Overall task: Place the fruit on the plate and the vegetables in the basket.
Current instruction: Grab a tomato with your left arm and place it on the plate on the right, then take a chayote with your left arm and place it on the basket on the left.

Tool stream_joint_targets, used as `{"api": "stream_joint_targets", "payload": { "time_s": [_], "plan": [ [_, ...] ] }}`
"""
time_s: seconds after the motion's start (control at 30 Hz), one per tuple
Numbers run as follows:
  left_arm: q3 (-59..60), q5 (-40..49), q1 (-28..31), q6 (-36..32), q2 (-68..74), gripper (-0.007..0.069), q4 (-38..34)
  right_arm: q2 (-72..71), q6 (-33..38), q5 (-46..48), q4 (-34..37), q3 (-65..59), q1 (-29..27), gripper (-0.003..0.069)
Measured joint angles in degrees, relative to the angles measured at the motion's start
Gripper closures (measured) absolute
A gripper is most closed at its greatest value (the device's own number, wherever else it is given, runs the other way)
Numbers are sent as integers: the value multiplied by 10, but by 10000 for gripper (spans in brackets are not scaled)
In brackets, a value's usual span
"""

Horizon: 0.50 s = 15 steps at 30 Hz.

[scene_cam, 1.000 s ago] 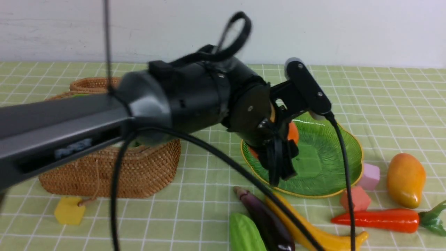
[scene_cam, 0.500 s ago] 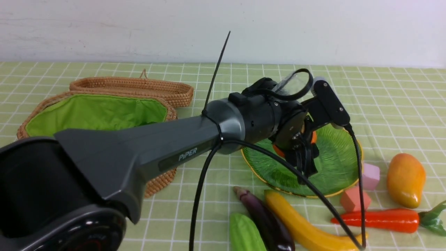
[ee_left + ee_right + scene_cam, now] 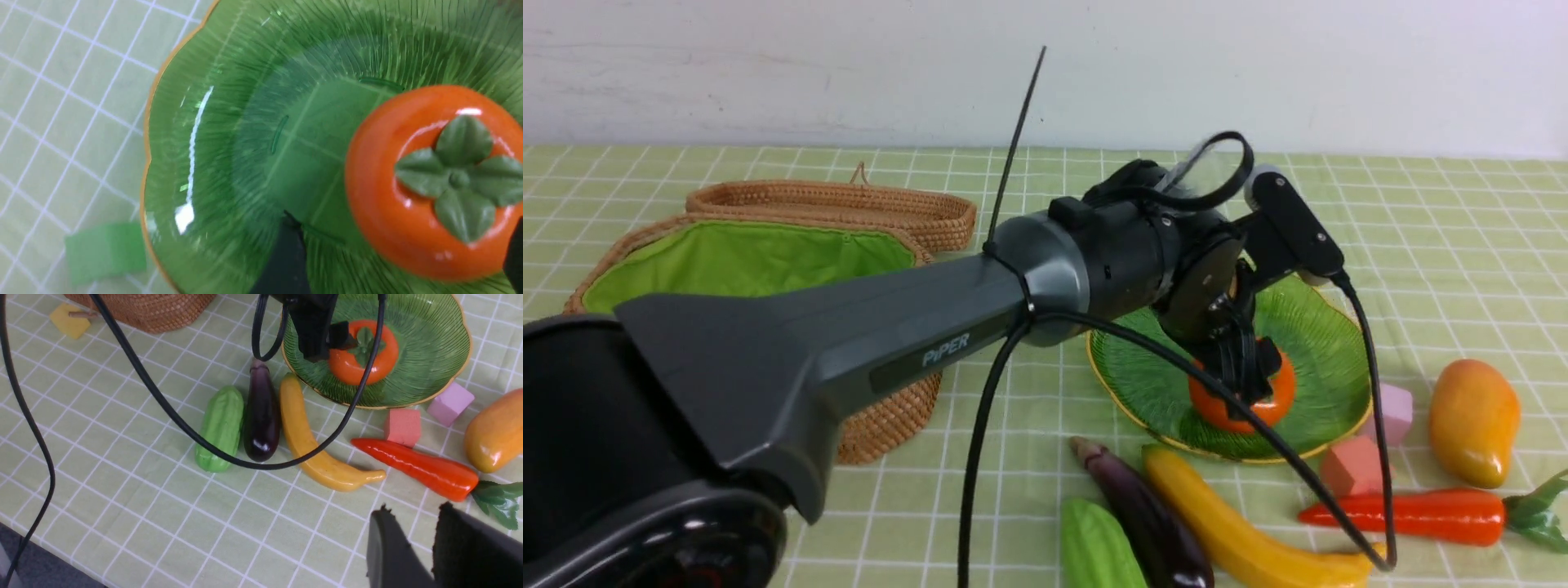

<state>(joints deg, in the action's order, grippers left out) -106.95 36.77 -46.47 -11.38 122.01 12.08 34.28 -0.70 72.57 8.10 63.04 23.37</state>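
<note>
The orange persimmon (image 3: 1241, 404) with its green cap lies upright on the green plate (image 3: 1323, 343), near the plate's front edge. My left gripper (image 3: 1250, 367) hangs just above it, open. In the left wrist view its fingers stand apart on either side of the persimmon (image 3: 425, 183), clear of it. The banana (image 3: 1233, 531), eggplant (image 3: 1147, 523) and green gourd (image 3: 1098, 547) lie side by side in front of the plate. To the right lie the carrot (image 3: 1413, 516) and mango (image 3: 1474, 420). The basket (image 3: 743, 261) stands open at left. My right gripper (image 3: 414, 506) hovers near the carrot (image 3: 412, 467), slightly open and empty.
A pink cube (image 3: 1388, 412) and a salmon cube (image 3: 1352, 465) sit by the plate's right front rim. A yellow cube (image 3: 69, 320) lies in front of the basket, and a green cube (image 3: 104, 251) beside the plate. The left arm's black cable loops over the banana.
My left arm swung over the plate with the persimmon held between its fingers. The jaws then opened and the persimmon now rests on the plate.
</note>
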Motion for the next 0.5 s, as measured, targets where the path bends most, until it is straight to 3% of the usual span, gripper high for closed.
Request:
{"api": "stream_joint_targets", "payload": {
  "time_s": [0.1,0.17,0.2,0.3,0.33,0.5],
  "plan": [
    [0,46,0,51,-35,109,-2,0,1,0,0,0,0,473],
    [0,118,0,98,-93,316,-8,0,2,0,1,0,0,471],
    [0,123,0,104,-97,334,-9,0,2,0,1,0,0,471],
    [0,200,0,149,-159,593,-28,0,10,0,1,0,0,469],
    [0,217,0,161,-175,631,-36,0,13,0,1,0,0,469],
    [28,326,0,238,-230,638,-63,0,16,0,1,0,0,469]
  ]
}}
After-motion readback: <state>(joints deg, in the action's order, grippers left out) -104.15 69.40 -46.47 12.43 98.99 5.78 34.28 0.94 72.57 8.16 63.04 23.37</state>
